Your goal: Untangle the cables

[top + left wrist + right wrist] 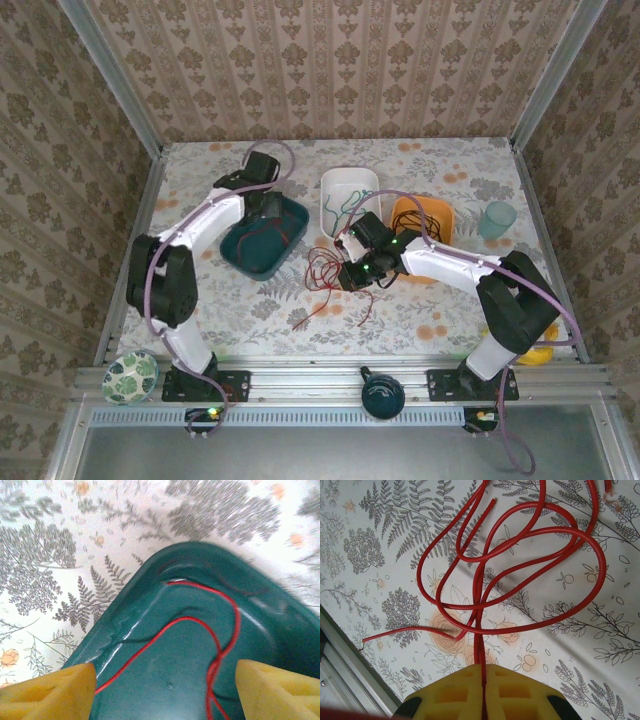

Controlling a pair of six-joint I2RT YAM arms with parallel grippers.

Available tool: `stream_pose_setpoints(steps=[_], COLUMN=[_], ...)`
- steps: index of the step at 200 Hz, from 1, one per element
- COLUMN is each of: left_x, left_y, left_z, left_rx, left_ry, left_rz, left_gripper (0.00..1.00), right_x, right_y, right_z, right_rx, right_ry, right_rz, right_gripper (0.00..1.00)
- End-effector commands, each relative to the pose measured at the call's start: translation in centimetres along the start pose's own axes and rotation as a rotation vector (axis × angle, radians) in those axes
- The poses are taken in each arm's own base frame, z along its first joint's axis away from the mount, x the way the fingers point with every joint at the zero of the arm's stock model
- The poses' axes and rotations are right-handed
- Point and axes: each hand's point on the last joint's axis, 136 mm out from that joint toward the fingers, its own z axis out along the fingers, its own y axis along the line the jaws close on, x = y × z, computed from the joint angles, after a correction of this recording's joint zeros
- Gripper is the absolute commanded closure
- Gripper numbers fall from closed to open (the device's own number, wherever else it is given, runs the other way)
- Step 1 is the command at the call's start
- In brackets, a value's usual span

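The right claw (483,672) was clamped on a looped red cable (479,630); lifting could cinch its crossings tight. The left claw (165,687) hung apart above the teal tray (200,550).

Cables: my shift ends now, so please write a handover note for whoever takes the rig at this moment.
Left tool: open, hovering over the teal tray.
Right tool: shut on a strand of the red bundle above the table.
Done: one red cable lies in the teal tray, a green cable in the white tray, and what looks like a dark cable in the orange bowl.
Left: the red bundle is looped over itself and needs pulling apart.
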Motion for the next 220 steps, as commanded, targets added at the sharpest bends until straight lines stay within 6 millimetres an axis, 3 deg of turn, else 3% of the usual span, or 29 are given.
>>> stream_pose_setpoints(steps=[1, 25, 55, 82, 87, 106, 145, 167, 188, 205, 220], left_x=[-1.5, 1.4, 7.5, 12.5, 13.1, 14.5, 14.8, 15.1, 15.8, 16.4, 16.7], left_y=[-2.2, -6.6, -11.2, -14.1, -14.4, -14.9, -16.1, -16.7, -16.6, -16.3, -16.2], left_z=[-5.1, -8.0, -10.5, -11.0, -10.8, -9.7, -7.7, -6.8, -5.2, -4.6, -4.8], left_rx=[0.101, 0.327, 0.596, 0.741, 0.747, 0.734, 0.728, 0.741, 0.708, 0.695, 0.705], left_ry=[-0.126, -0.150, -0.123, -0.091, -0.087, -0.080, -0.106, -0.103, -0.064, -0.032, -0.029], left_rz=[0.086, 0.192, 0.313, 0.416, 0.428, 0.459, 0.460, 0.468, 0.473, 0.469, 0.458], left_gripper=[0.25, 0.21, 0.18, 0.16, 0.15, 0.15, 0.20, 0.30, 0.55, 0.79, 0.89], right_x=[-0.5, -1.2, -2.7, -4.1, -4.5, -5.2, -4.9, -4.8, -5.2, -5.4, -5.5], right_y=[0.7, 0.5, 0.6, 0.7, 1.1, 1.2, 2.4, 2.3, 1.5, -0.3, -2.3], right_z=[-1.1, -1.8, -3.6, -5.7, -6.9, -8.3, -9.3, -9.8, -10.7, -11.2, -11.8], right_rx=[-0.033, -0.031, -0.090, -0.174, -0.198, -0.275, -0.381, -0.390, -0.388, -0.311, -0.206], right_ry=[-0.042, -0.094, -0.203, -0.329, -0.371, -0.423, -0.406, -0.419, -0.457, -0.504, -0.551], right_rz=[-0.014, -0.002, 0.027, 0.075, 0.073, 0.112, 0.111, 0.119, 0.158, 0.213, 0.260], right_gripper=[1.00, 1.00, 1.00, 1.00, 1.00, 1.00, 1.00, 1.00, 1.00, 1.00, 1.00])
